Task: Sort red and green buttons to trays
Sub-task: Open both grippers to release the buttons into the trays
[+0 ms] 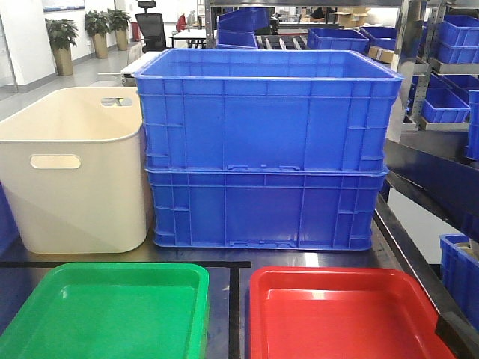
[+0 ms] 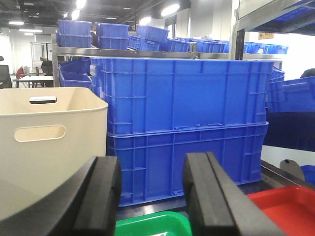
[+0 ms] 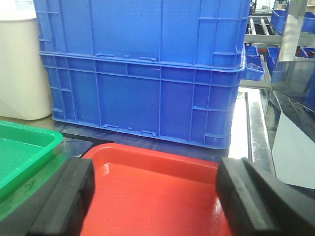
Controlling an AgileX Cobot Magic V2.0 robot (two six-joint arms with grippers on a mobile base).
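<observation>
— How do our grippers stand?
— Our left gripper (image 2: 150,196) has its black fingers (image 2: 209,196) parted, nothing between. Our right gripper (image 3: 152,196) is spread wider, likewise empty.

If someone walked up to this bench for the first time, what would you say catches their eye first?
Probably the two stacked blue crates filling the middle of the front view, with the cream tub standing to their left. In front of them lie the green tray and the red tray side by side, both showing no buttons in the parts in view. Each wrist view shows open black fingers above the trays.
</observation>
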